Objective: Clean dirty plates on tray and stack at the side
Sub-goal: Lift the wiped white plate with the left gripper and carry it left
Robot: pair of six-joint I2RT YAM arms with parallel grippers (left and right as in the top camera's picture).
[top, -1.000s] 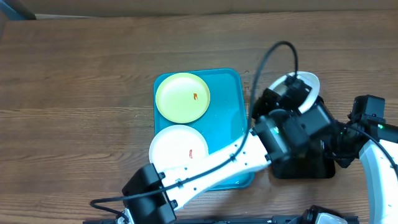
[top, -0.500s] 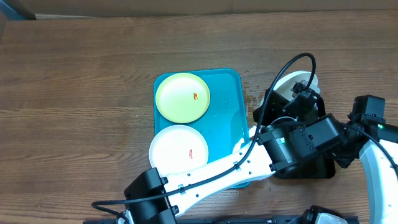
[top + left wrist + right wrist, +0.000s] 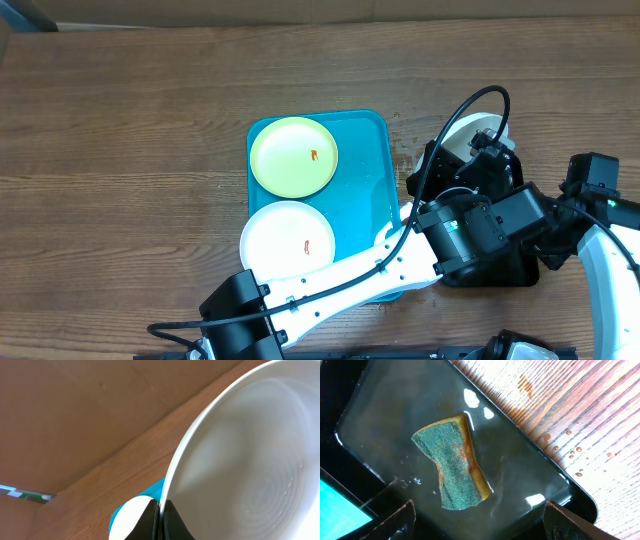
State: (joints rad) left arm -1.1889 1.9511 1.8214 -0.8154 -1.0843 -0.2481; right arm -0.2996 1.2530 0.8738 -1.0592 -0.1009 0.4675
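Observation:
My left gripper [image 3: 161, 510] is shut on the rim of a clean white plate [image 3: 250, 460] and holds it tilted on edge above the table, right of the turquoise tray [image 3: 372, 135]; it shows in the overhead view [image 3: 478, 130] too. On the tray lie a yellow-green plate [image 3: 293, 156] and a white plate [image 3: 288, 240], each with a small red smear. My right gripper [image 3: 480, 530] is open and empty above a green-and-yellow sponge [image 3: 452, 462] lying in water.
The sponge lies in a smaller black tray [image 3: 380, 410] of water, right of the turquoise tray and partly under my arms [image 3: 500, 275]. Water drops spot the wooden table [image 3: 580, 420] beside it. The left arm crosses over the turquoise tray's near right corner.
A second ago the left gripper turned and shifted right with the white plate, tipping it more on edge. Since half a second ago nothing has moved. The right arm is still.

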